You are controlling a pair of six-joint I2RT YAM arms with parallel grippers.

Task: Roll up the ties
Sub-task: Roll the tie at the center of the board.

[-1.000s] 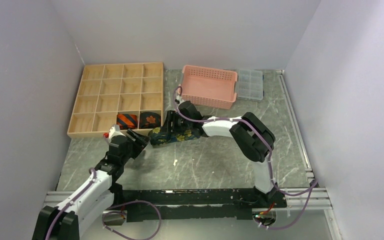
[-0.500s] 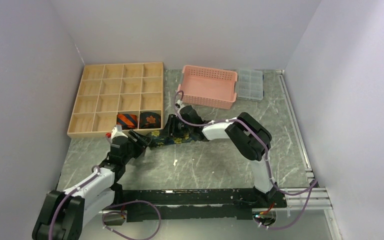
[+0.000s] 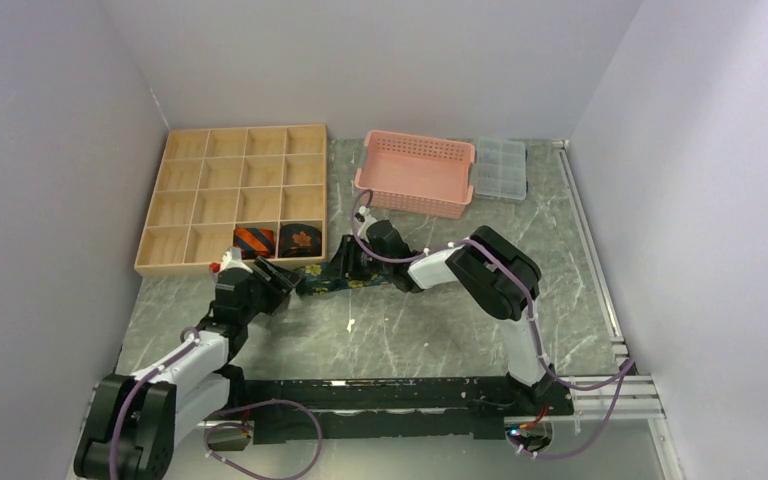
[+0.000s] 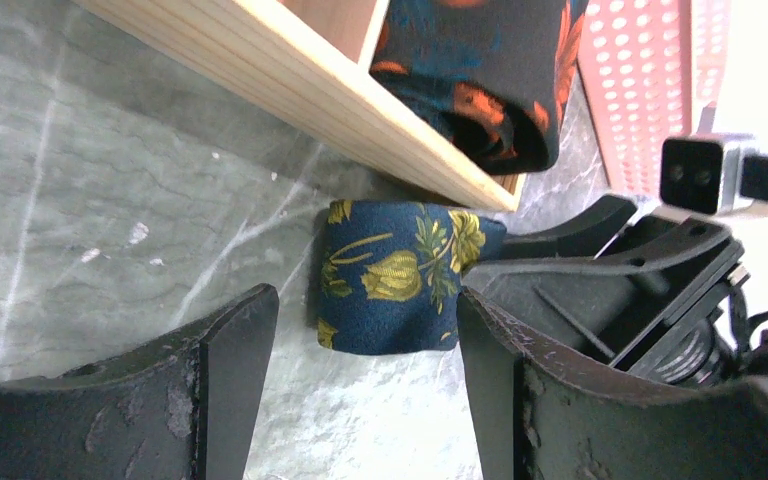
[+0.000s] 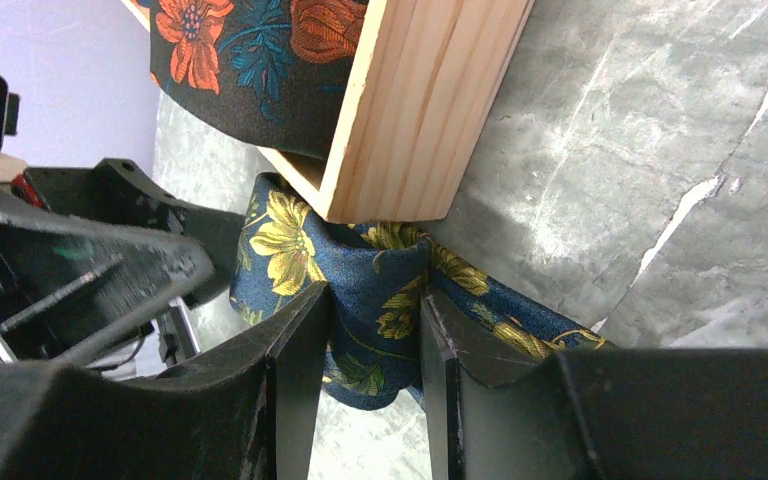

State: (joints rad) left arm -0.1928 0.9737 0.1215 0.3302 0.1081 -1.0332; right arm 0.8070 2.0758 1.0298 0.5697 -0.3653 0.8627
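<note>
Nearest the bases, the left end effector (image 3: 278, 284) sits low over the grey marbled tabletop (image 3: 430, 330), jaws apart. The rolled end of the floral tie (image 4: 395, 275) lies between its fingers, and there is a clear gap on one side of it. The tie is navy with yellow-green blooms. It lies on the tabletop just in front of the tray (image 3: 180, 267), right at the tray's near right corner, partly rolled, with a loose stretch trailing off to the right. Coming in from the other side, the right end effector (image 5: 372, 310) has its fingers pressed together on a bunched fold of that same tie, fabric pinched between them, close under the tray's wooden corner. The two end effectors face each other across the tie. Behind them, the tray's front row holds two finished rolls: the striped tie (image 3: 255, 240) in the second cell from the right and the leaf tie (image 3: 302, 239) in the corner cell beside it. Farther back to the right stands a pink basket (image 3: 415, 205), and just beside that a clear box (image 3: 500, 168).
</note>
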